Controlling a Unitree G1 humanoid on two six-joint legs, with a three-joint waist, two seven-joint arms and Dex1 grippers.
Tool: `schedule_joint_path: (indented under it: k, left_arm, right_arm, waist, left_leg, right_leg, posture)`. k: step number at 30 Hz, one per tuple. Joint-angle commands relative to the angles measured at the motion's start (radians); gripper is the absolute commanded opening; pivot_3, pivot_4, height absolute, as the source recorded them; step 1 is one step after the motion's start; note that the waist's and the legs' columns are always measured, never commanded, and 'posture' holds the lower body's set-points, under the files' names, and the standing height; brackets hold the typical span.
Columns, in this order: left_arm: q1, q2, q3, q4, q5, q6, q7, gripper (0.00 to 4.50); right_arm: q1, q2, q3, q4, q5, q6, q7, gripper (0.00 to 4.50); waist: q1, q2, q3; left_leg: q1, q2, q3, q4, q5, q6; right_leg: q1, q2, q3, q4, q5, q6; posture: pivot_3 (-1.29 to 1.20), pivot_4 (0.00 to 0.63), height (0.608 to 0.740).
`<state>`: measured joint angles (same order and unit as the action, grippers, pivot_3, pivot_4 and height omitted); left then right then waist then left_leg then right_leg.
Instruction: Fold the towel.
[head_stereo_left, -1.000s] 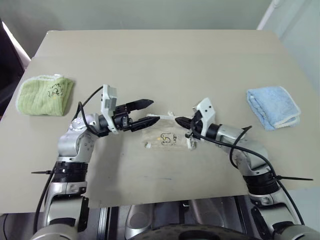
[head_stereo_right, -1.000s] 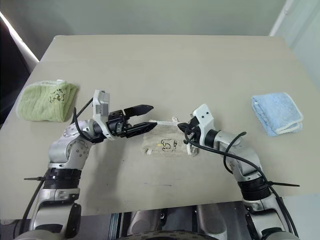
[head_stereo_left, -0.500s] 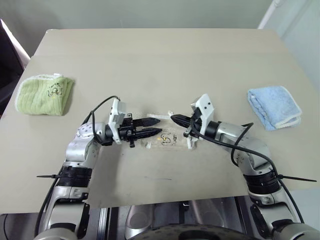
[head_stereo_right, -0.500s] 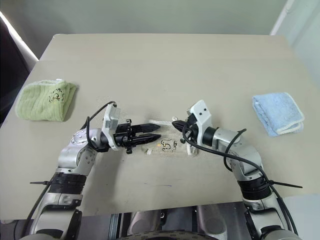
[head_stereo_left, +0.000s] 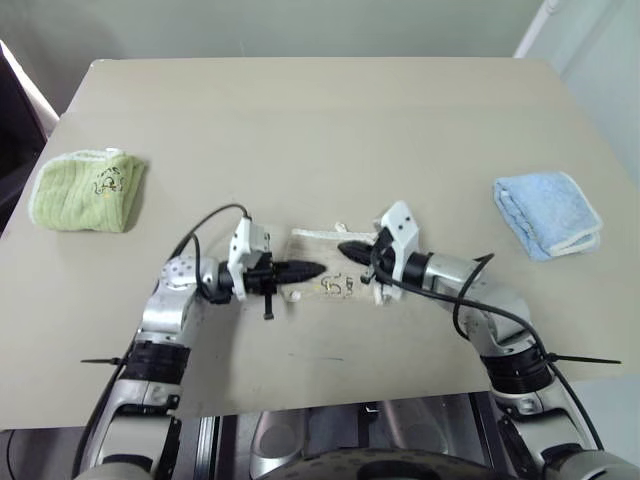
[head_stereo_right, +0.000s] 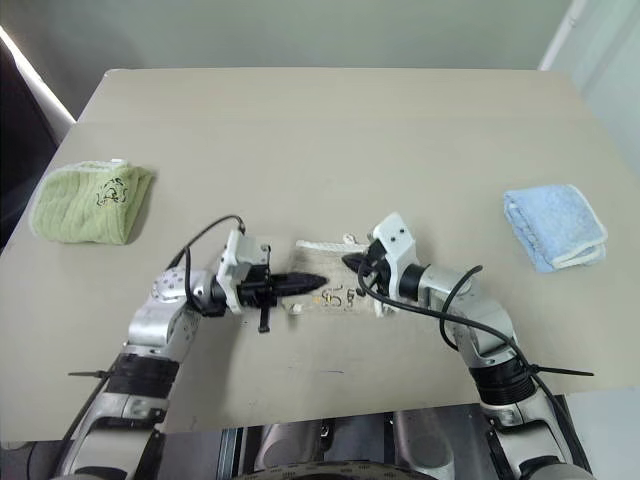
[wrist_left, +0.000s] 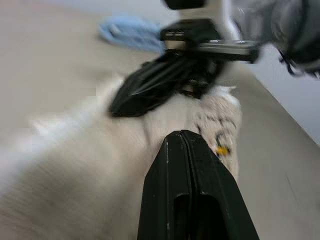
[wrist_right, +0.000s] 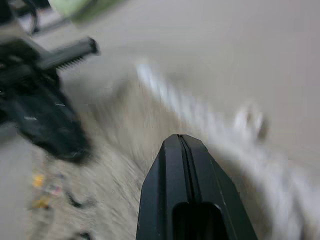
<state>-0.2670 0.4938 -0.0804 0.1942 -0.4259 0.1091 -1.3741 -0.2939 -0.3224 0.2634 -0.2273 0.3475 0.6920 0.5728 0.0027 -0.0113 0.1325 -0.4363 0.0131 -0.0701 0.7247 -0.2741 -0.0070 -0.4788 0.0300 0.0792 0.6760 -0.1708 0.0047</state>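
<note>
Towel, beige and bunched small with white corded edging and a little printed emblem, lies near the front middle of the table, between the two arms. Left gripper lies low with its fingers pressed together at the towel's left end; whether any cloth is pinched I cannot tell. Right gripper has its fingers together too, its tip over the far edge of the towel
</note>
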Motion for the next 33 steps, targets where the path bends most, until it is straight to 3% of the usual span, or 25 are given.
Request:
schedule_joint_path:
  k: [1,10,14,19,25,33]
  left_arm:
    - [0.015,0.002,-0.016,-0.027,0.015,-0.013,0.0,0.02]
    - [-0.003,-0.002,0.038,-0.089,-0.059,0.061,0.049,0.02]
    - [-0.036,0.005,0.08,-0.163,-0.171,0.213,0.078,0.0]
    - [-0.114,0.018,0.134,-0.186,-0.263,0.344,0.122,0.0]
    - [-0.112,0.074,0.103,-0.188,-0.196,0.298,0.071,0.0]
    - [-0.058,0.118,0.078,-0.186,-0.103,0.179,0.026,0.0]
  right_arm:
    - [0.034,-0.032,0.02,0.036,-0.052,-0.014,-0.002,0.0]
    - [-0.016,-0.054,-0.092,0.001,0.008,-0.018,0.025,0.0]
    - [-0.04,-0.07,-0.2,-0.089,0.156,0.091,0.062,0.85]
    - [-0.073,-0.15,-0.327,-0.16,0.333,0.259,0.103,2.54]
    - [-0.064,-0.286,-0.327,-0.096,0.395,0.371,0.19,4.47]
    - [-0.114,-0.317,-0.268,0.052,0.406,0.504,0.211,4.47]
  waist:
    - [0.002,-0.001,-0.001]
    - [0.004,-0.001,-0.001]
    - [0.004,0.0,-0.001]
    - [0.003,0.0,0.0]
    - [0.003,0.0,0.0]
    - [0.0,0.0,0.0]
  left_leg:
    - [0.001,0.0,0.0,0.0,0.0,0.0]
    - [0.004,0.0,-0.002,0.007,0.0,0.002]
    - [-0.001,0.0,-0.002,0.008,-0.001,0.002]
    - [-0.001,0.0,0.0,0.008,-0.001,0.001]
    - [-0.001,0.0,0.0,0.008,-0.002,0.001]
    - [-0.001,0.0,0.0,0.008,-0.003,0.003]
  right_leg:
    - [0.001,0.0,0.0,0.0,0.0,0.0]
    - [0.008,0.0,0.0,0.0,-0.004,0.008]
    - [0.004,0.0,0.0,0.0,-0.001,0.004]
    - [0.004,0.0,0.0,0.0,0.0,0.001]
    - [0.004,0.0,0.0,-0.001,-0.002,0.003]
    - [0.004,0.0,0.0,0.0,-0.004,0.006]
  posture:
    - [0.0,0.15,0.703]
    - [0.0,0.15,0.703]
    - [0.0,0.15,0.703]
    - [0.0,0.15,0.703]
    - [0.0,0.15,0.703]
    - [0.0,0.15,0.703]
